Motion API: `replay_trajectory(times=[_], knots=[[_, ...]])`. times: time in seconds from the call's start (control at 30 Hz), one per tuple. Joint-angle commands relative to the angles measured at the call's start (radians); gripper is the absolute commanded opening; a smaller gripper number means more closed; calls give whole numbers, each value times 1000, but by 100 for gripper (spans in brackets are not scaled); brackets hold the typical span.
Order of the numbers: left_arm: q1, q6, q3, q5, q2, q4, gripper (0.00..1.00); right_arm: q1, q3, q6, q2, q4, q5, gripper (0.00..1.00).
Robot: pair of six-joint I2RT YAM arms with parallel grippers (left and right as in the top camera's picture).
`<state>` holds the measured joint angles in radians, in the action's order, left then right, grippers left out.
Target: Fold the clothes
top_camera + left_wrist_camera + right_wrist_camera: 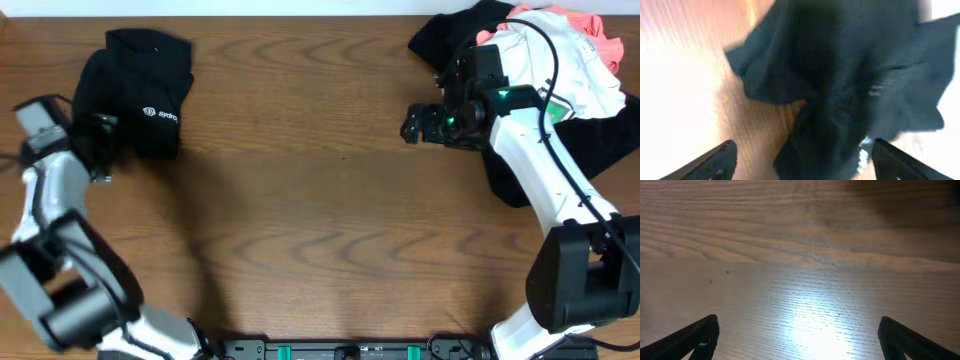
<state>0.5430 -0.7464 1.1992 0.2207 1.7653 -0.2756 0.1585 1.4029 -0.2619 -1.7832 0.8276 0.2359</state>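
Observation:
A black shirt (140,90) with a small white logo (160,114) lies bundled at the table's far left. My left gripper (104,148) sits at its left edge. In the left wrist view the dark fabric (850,75) fills most of the frame and reaches down between the widely parted fingers (715,162), so the gripper (802,160) is open. A pile of clothes lies at the far right: black (450,35), white (570,60) and coral-pink (590,25). My right gripper (410,127) hovers open just left of the pile. Only bare wood shows between its fingertips (800,335).
The wooden table (320,200) stretches between the two arms. The right arm (540,170) crosses over the black garment at the right edge (610,140). The arm bases stand along the front edge.

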Motion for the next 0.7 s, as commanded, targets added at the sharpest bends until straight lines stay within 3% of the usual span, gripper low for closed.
replay_trajectory(times=[0.0,0.07,0.1,0.17,0.33,0.67], knots=[[3,299,3,-32,-150,2,81,17,-4,-11,25,3,8,99],[1,387,3,-31,-208,23,74,17,-4,-10,25,3,8,99],[-2,439,3,-31,-241,40,56,17,-4,-10,25,2,8,99],[-13,515,3,-31,-277,70,7,17,-4,-10,25,-2,8,99],[-37,601,3,-31,-241,92,6,17,-4,-10,25,-12,8,99],[-57,710,3,-24,50,204,6,17,-4,-11,25,-11,8,99]])
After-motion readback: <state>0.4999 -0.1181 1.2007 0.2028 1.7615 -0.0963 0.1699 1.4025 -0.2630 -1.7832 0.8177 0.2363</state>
